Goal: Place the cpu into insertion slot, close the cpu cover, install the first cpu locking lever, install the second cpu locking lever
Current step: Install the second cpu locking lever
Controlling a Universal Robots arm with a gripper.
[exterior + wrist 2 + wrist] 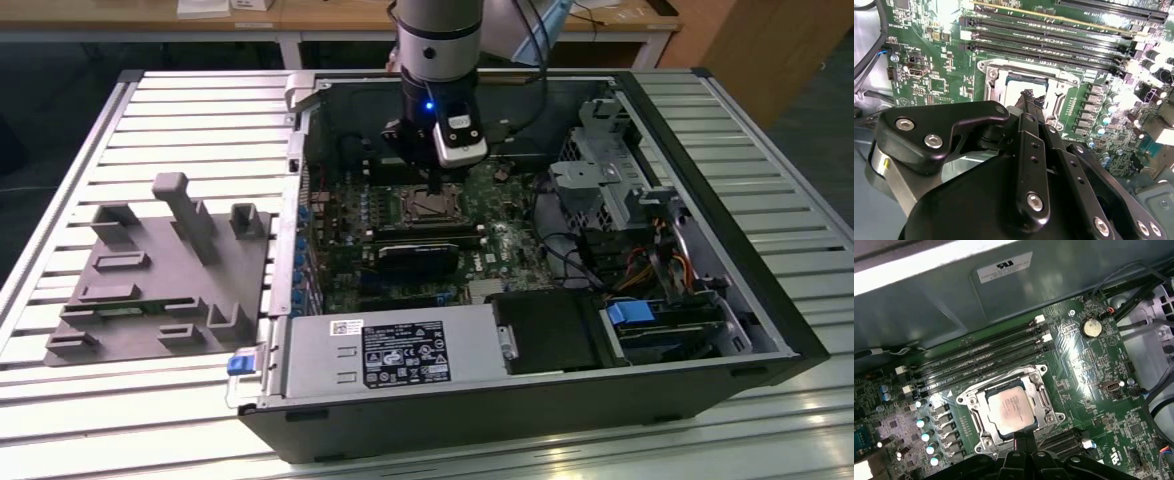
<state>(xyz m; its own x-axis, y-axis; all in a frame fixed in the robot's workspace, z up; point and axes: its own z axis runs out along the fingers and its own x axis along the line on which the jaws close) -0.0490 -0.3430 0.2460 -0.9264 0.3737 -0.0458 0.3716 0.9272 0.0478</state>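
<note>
We see the open PC case [534, 250] lying on its side on the slatted metal table [187, 110], with a grey fixture block [160, 270] on the table at the exterior view's left. Inside the case the green motherboard [1089, 365] carries the long black memory slots [984, 352] next to the socket area.

The arm [438, 40] comes straight down into the case and its gripper [438, 185] hangs right above the insertion slot [430, 207]. In the second wrist view the gripper [1029, 97] tips sit together over the socket, with nothing visibly pinched between them.

In the first wrist view the cpu [1010, 408] is seated flat in the insertion slot [970, 405], silver-grey top showing. The cpu cover [1041, 400] lies down flat around the chip, which shows through its window. We cannot tell if either locking lever is latched. A coin cell [1091, 328] sits on the board, well apart from the socket.
</note>
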